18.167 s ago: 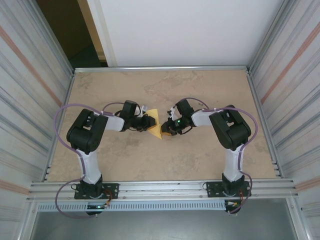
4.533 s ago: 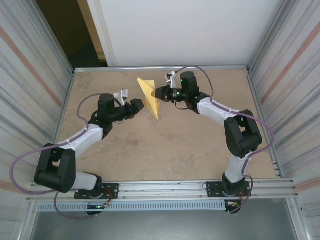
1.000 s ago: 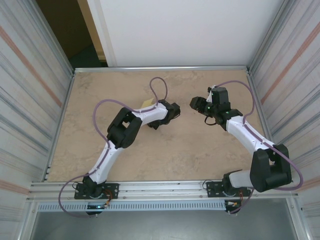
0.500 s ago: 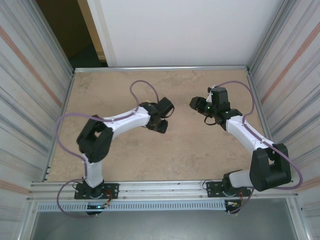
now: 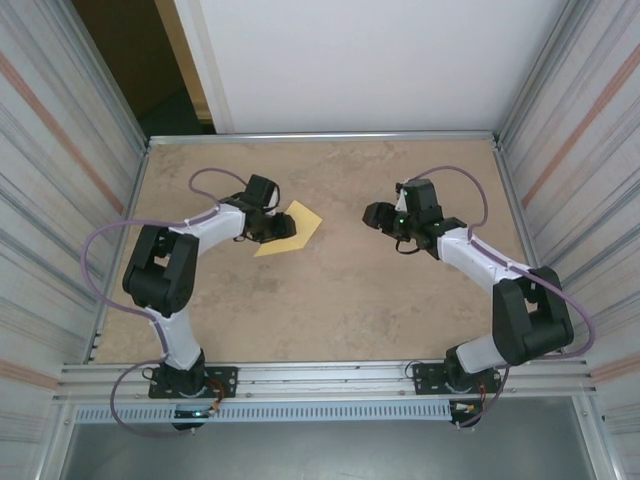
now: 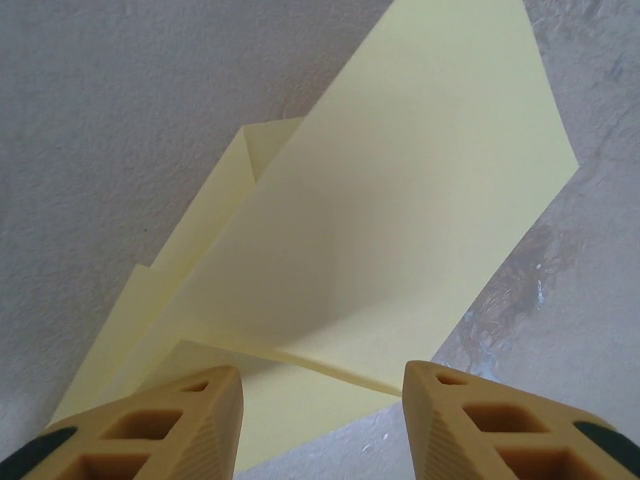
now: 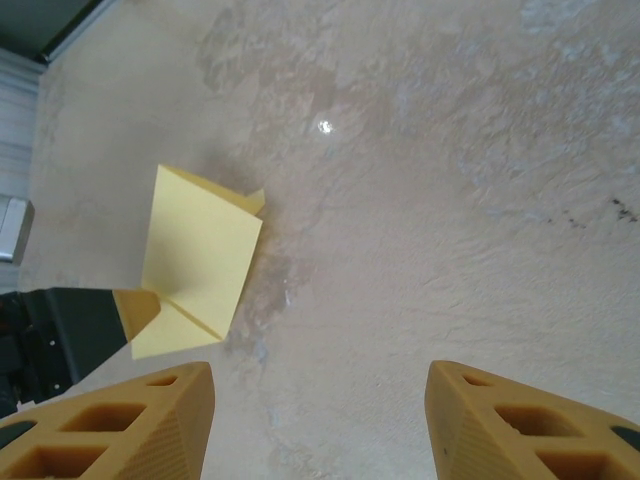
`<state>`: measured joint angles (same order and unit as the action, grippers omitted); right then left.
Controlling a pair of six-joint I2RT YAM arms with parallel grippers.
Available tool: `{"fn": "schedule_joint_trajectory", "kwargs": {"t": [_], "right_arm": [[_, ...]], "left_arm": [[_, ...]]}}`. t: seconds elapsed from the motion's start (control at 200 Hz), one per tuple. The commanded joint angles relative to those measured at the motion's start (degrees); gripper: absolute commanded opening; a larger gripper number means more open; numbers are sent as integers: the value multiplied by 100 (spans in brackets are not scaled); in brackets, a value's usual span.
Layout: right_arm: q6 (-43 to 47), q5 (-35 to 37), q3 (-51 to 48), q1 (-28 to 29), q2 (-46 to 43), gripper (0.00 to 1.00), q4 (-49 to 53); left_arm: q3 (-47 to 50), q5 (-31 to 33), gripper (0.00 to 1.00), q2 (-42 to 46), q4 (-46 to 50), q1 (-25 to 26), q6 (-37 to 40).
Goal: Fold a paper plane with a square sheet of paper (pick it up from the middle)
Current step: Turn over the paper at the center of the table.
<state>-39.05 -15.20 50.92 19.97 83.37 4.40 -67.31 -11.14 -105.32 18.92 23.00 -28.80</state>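
The yellow paper, folded into a pointed paper plane [image 5: 293, 228], lies flat on the table left of centre, its wide end toward the right. My left gripper [image 5: 276, 231] sits at the plane's left end, low over the table. In the left wrist view the left gripper [image 6: 322, 375] is open; the plane [image 6: 400, 230] spreads out ahead, its near edge between the fingers and not pinched. My right gripper [image 5: 373, 215] hangs open to the right, apart from the plane. In the right wrist view this gripper [image 7: 320, 372] is over bare table, with the plane [image 7: 198, 258] far left.
The beige stone-patterned table [image 5: 330, 300] is walled by ribbed metal panels on both sides and a metal rail [image 5: 320, 137] at the back. Purple cables loop off both arms. A tip of the left gripper's fingers [image 7: 135, 310] touches the plane's corner in the right wrist view.
The left arm has swung left and risen slightly, its jaws have widened, and the plane now lies exposed on the table. The right gripper has moved well away to the right and up and opened partway.
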Motion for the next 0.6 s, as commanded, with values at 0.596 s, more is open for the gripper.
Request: {"fn": "schedule_joint_trajectory", "kwargs": {"t": [0.596], "right_arm": [[-775,-618,618,623,1105,57,-160]], "left_arm": [[472,-1010,41,-411,-768,-470,-602]]}}
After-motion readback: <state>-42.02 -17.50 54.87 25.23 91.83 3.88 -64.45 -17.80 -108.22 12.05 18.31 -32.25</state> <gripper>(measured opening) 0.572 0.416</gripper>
